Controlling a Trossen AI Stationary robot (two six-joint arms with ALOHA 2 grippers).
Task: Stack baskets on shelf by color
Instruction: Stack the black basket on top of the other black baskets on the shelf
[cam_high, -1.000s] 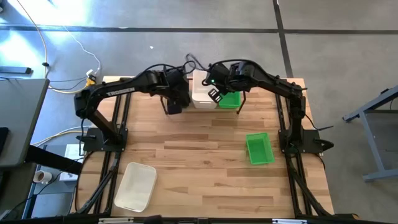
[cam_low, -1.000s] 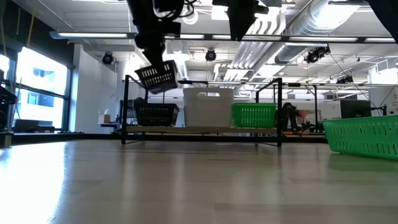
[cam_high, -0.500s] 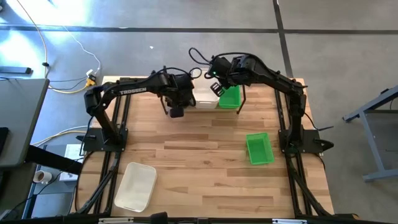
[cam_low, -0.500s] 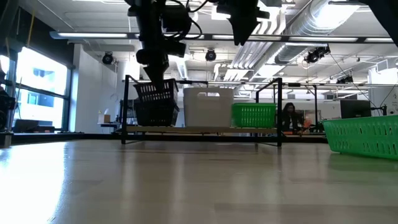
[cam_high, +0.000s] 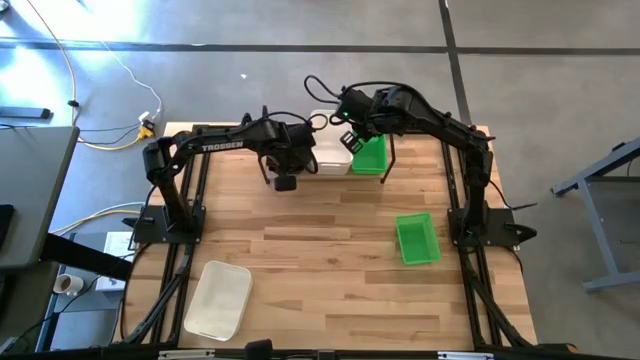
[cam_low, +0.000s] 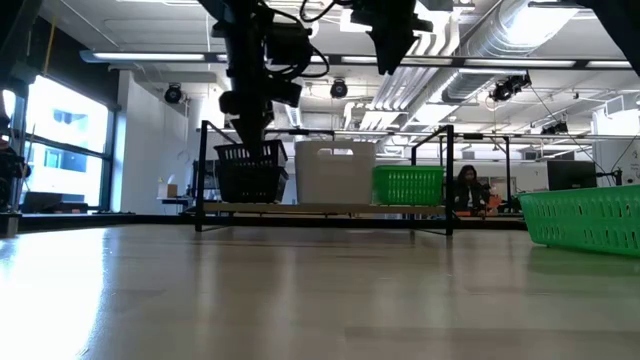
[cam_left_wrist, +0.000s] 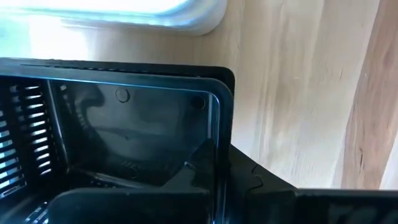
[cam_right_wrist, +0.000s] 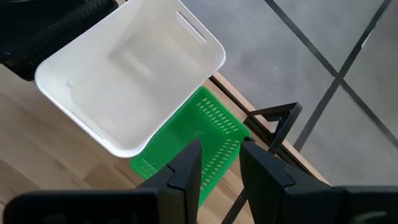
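The shelf (cam_low: 330, 208) stands at the table's far edge. It holds a black basket (cam_low: 250, 188) on the left, a white one (cam_low: 335, 172) in the middle and a green one (cam_low: 408, 185) on the right. My left gripper (cam_low: 248, 132) is shut on a second black basket (cam_low: 250, 153), which sits low in the left one. My right gripper (cam_right_wrist: 217, 165) hangs open above the shelf, over the white basket (cam_right_wrist: 130, 81) and the green basket (cam_right_wrist: 199, 140), with nothing between its fingers. My left gripper holds the black basket by its upper wall near a corner (cam_left_wrist: 217, 134), one finger inside the basket and one outside. The fingers come from above, pointing steeply down. The basket hangs level, sunk into the black basket beneath; whether it rests there I cannot tell.
A green basket (cam_high: 418, 238) lies on the table's right half, seen also in the low view (cam_low: 585, 215). A white basket (cam_high: 218, 298) lies near the front left corner. The middle of the wooden table (cam_high: 320, 250) is bare. A person (cam_low: 465, 185) shows in the room behind.
My left gripper has gone down toward the shelf's left end with the black basket. The basket hung tilted above the shelf; now it is level and lowered into the black basket there. My right gripper has drifted slightly toward the far edge, still open.
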